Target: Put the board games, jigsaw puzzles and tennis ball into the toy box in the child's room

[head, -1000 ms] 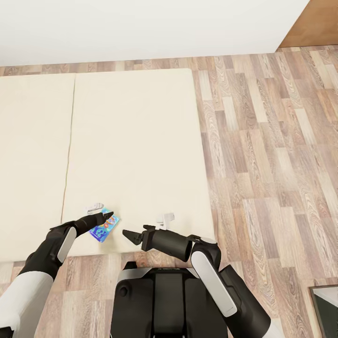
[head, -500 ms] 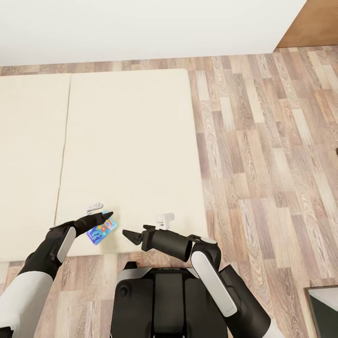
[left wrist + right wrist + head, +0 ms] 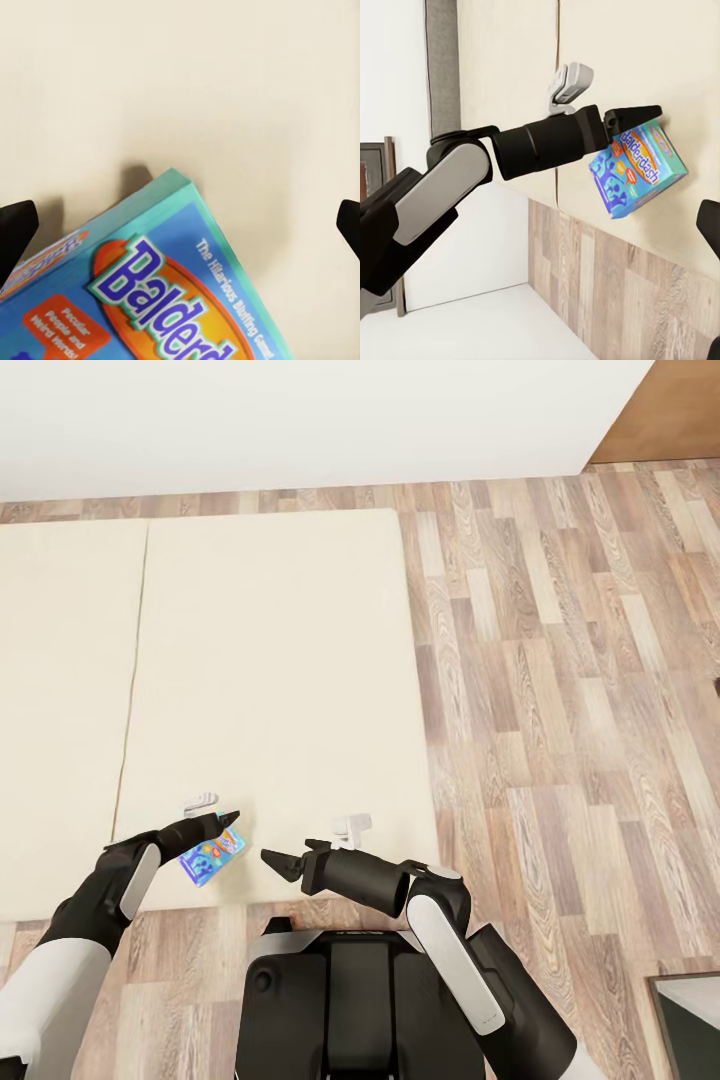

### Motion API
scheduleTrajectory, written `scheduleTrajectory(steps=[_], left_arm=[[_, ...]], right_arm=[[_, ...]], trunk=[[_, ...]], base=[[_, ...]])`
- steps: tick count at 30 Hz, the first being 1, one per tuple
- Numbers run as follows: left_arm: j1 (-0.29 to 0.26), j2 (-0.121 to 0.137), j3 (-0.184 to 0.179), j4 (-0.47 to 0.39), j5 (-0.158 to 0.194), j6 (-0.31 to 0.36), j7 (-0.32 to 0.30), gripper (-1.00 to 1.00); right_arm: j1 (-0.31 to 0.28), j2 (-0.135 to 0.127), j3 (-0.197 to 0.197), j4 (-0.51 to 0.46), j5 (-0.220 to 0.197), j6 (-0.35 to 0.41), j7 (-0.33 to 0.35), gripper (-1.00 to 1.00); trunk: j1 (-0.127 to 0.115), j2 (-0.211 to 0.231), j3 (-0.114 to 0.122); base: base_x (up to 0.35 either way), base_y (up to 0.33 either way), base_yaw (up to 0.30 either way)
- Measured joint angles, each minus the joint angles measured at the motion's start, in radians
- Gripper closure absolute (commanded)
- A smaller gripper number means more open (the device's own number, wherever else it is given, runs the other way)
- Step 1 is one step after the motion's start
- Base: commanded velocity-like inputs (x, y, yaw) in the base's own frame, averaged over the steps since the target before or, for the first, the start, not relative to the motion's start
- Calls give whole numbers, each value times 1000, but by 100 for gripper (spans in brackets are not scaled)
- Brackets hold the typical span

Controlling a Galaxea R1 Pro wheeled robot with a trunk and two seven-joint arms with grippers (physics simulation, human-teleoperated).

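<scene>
The left tool point(image 3: 228, 823) grips a blue board game point(image 3: 211, 855) by one edge, just above the bed point(image 3: 280, 660) near its near edge. The right tool point(image 3: 275, 863) hangs open and empty beside it. Judging by this, the game is not yet in the toy box; the other toys are out of sight.

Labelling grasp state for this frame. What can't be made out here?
- Left claw grip on the board game: in the head view the arm covers the contact; the left wrist view shows fingertips at the edges, apart from the box.
- Game title: cut off by the left wrist frame edge.
- Right claw: too small in the head view to read its opening.
</scene>
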Motion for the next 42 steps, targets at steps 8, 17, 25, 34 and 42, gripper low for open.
scheduleTrajectory(steps=[8,17,25,34,42], left_arm=[[-1,5,3,0,-1,0,0,-100],[-1,8,5,0,-1,2,0,-100],[-1,18,9,0,-1,9,0,-100],[-1,27,9,0,1,15,11,-100],[0,30,8,0,3,21,40,-100]], right_arm=[[0,0,0,0,0,0,0,-100],[0,0,0,0,0,0,0,-100],[0,0,0,0,-1,0,0,-100],[0,0,0,0,-1,0,0,-100],[0,0,-1,9,-1,0,0,-100]], trunk=[[0,0,0],[0,0,0],[0,0,0],[0,0,0],[0,0,0]], base=[[1,-1,0],[0,0,0],[0,0,0],[0,0,0],[0,0,0]])
